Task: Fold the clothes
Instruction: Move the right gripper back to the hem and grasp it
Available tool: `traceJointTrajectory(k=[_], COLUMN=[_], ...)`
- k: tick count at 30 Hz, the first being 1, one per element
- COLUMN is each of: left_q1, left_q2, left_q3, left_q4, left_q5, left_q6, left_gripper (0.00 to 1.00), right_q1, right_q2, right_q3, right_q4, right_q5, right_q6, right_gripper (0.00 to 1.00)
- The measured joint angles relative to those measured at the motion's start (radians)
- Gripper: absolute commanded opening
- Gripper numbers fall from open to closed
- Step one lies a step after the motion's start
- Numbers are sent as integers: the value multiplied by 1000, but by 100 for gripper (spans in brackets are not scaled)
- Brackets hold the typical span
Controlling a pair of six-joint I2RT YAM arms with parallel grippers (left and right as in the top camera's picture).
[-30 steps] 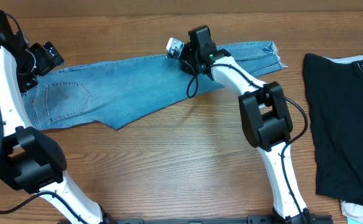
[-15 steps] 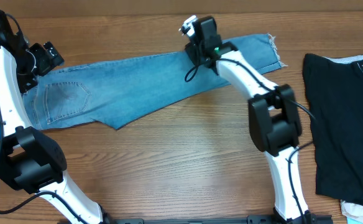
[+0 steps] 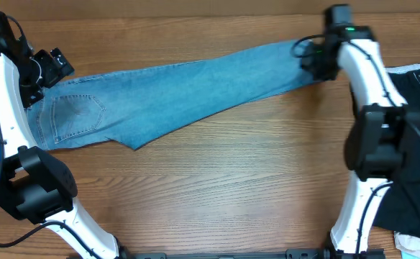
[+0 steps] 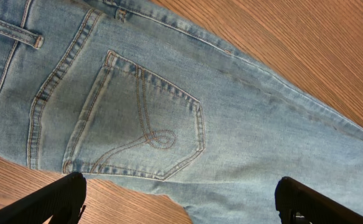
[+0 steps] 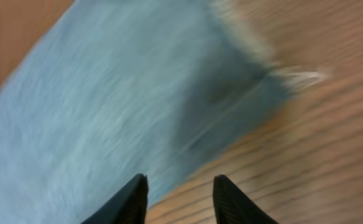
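The light blue jeans (image 3: 167, 93) lie flat across the back of the table, waist at the left and one long leg stretched to the right. My left gripper (image 3: 50, 68) hovers over the waist end. In the left wrist view it (image 4: 181, 208) is wide open above the stitched back pocket (image 4: 138, 124) and the jeans' lower edge. My right gripper (image 3: 314, 57) is at the far end of the leg. In the blurred right wrist view it (image 5: 178, 180) is open over the leg's edge (image 5: 107, 112), with the frayed hem (image 5: 281, 68) just ahead of it.
A large black garment (image 3: 400, 144) lies at the right, with white cloth showing at its top (image 3: 411, 69) and at the bottom right corner (image 3: 415, 244). Bare wooden table (image 3: 217, 187) fills the front.
My right gripper has swept from the middle of the leg rightward to the hem end. The jeans and the left arm have barely moved.
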Motion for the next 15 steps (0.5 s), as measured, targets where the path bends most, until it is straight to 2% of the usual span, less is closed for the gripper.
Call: traceJointTrajectory(k=[4,6,10,15], left_q1=[0,0,0,0], left_q2=[0,0,0,0], left_q3=[0,0,0,0], left_q4=[0,0,0,0], left_q5=[0,0,0,0], left_q6=[0,0,0,0], left_gripper=[100,100,100,100], right_q1=[-108,-102,-89,-89], right_q2=[0,0,0,0], right_q3=[-33,-61,-137,-228], right_q4=[87,142,240,332], right_q5=[-123,-166,-200,-175], right_q6=[81,100,169,203], right_gripper=[39,36,34,39])
